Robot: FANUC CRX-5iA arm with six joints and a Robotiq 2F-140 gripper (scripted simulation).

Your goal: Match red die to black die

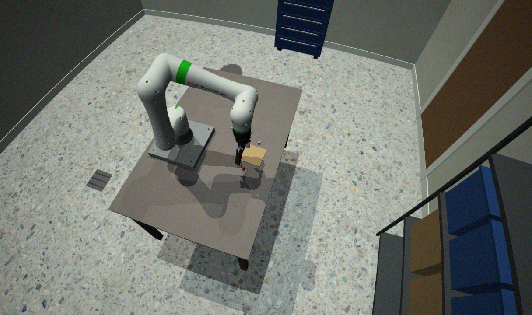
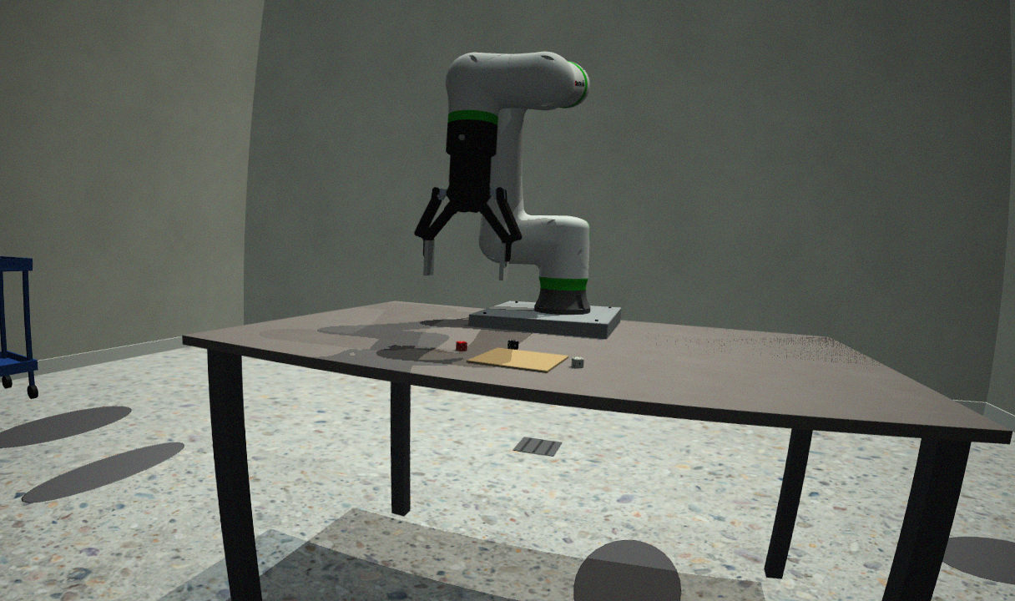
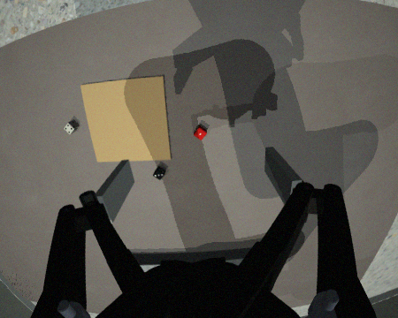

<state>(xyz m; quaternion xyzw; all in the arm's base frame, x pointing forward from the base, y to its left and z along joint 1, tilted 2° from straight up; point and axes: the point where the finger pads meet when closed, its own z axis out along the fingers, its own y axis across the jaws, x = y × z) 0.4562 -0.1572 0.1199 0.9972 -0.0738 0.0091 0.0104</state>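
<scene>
The red die (image 3: 201, 132) lies on the table beside the tan mat (image 3: 126, 118), off the mat; it also shows in the top view (image 1: 243, 167) and the exterior view (image 2: 461, 345). The black die (image 3: 160, 171) sits on the table just off another edge of the mat (image 2: 517, 358), also seen in the exterior view (image 2: 512, 343). A white die (image 3: 70, 129) (image 2: 577, 362) lies just off the mat's far side. My gripper (image 2: 464, 266) is open and empty, high above the table roughly over the red die. The dice are small, but pips show on their tops.
The robot base plate (image 1: 183, 145) stands on the table behind the mat (image 1: 253, 155). The table edge runs close to the mat and white die (image 1: 259, 141). A blue drawer cabinet (image 1: 303, 25) and shelves (image 1: 471, 243) stand away from the table.
</scene>
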